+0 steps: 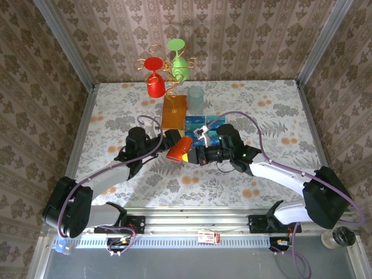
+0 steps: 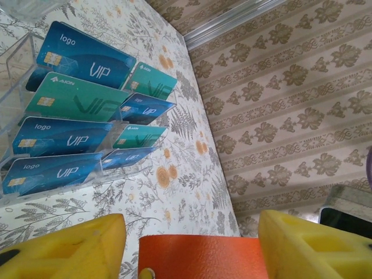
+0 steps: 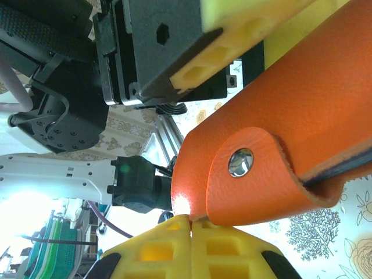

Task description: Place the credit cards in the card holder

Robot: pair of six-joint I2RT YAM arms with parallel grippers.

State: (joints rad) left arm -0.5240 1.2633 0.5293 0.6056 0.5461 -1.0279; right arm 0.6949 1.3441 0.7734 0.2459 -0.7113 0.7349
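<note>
The credit cards [image 2: 81,64], blue and teal, stand in rows in a clear tiered rack [image 2: 11,75]; from above the credit cards [image 1: 209,129] sit just behind the grippers. The orange card holder [image 1: 177,152] hangs above the table between both arms. My right gripper [image 3: 190,224] is shut, its yellow tips pinching the lower edge of the card holder [image 3: 279,133] near the metal snap [image 3: 240,162]. My left gripper [image 2: 192,224] is open, one yellow finger on each side of the card holder [image 2: 200,256], with a small gap on the left side.
A gold wire stand [image 1: 165,70] with a red and a green cup rises from an orange-brown base [image 1: 174,111] at the back. A translucent teal cup [image 1: 196,99] stands beside it. Patterned walls close in the table on three sides.
</note>
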